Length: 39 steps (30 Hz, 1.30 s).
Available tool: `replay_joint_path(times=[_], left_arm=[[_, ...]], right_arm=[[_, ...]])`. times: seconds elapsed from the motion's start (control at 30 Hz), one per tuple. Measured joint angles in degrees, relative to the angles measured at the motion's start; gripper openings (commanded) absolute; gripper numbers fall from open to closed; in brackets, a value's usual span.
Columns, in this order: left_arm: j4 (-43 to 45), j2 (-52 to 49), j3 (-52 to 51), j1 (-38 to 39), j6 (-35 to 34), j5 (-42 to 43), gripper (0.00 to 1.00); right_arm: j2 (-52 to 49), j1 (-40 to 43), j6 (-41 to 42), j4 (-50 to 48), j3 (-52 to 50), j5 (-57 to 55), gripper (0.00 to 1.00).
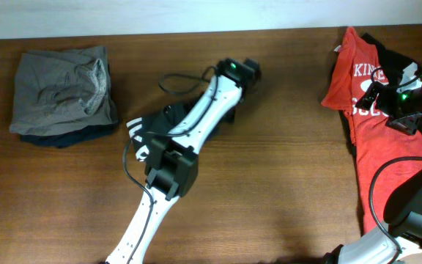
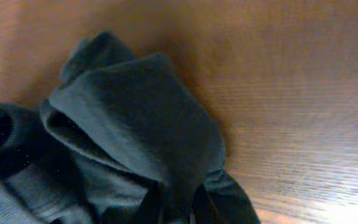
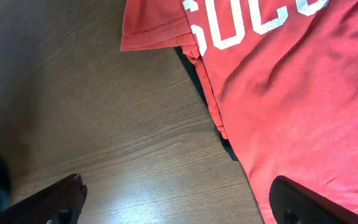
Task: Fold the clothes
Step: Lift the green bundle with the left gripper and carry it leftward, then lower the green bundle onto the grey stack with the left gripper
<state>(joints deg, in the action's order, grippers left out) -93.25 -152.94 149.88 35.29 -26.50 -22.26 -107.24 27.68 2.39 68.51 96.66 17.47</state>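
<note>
A black T-shirt with white letters lies crumpled at the table's middle, mostly under my left arm. In the left wrist view its dark folds fill the lower left of the frame. My left gripper is shut on a fold of it, with cloth bunched between the fingers. A red T-shirt with white print lies spread at the right, and its edge runs beside my right gripper. That gripper stands wide open above the wood and holds nothing. From overhead the right gripper hovers over the red shirt.
A folded grey garment rests on a navy piece at the far left. Another black garment peeks out from under the red shirt at the back right. A black cable loops beside the left arm. The table is brown wood.
</note>
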Motion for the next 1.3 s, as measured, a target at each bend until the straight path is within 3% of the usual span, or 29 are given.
replay_joint_path(times=[0.13, 0.27, 0.53, 0.93, 1.3], left_arm=[[-3.28, -0.28, 20.06, -3.89, 5.60, -0.31, 0.01], [-3.02, 0.63, 28.65, -5.55, 8.17, -0.35, 0.01], [-1.36, 5.66, 28.94, -9.75, 12.02, -0.28, 0.01], [14.69, 14.16, 28.96, -16.17, 38.64, -11.69, 0.01], [17.38, 14.49, 28.96, -17.99, 43.45, -16.15, 0.01]], right_arm=[[0.00, 0.00, -0.07, -0.22, 0.00, -0.02, 0.99], [0.00, 0.00, -0.07, -0.22, 0.00, -0.02, 0.99], [0.00, 0.00, -0.07, -0.24, 0.00, -0.02, 0.99], [0.00, 0.00, -0.04, -0.22, 0.00, -0.02, 0.99], [0.00, 0.00, -0.04, -0.20, 0.00, -0.02, 0.99]])
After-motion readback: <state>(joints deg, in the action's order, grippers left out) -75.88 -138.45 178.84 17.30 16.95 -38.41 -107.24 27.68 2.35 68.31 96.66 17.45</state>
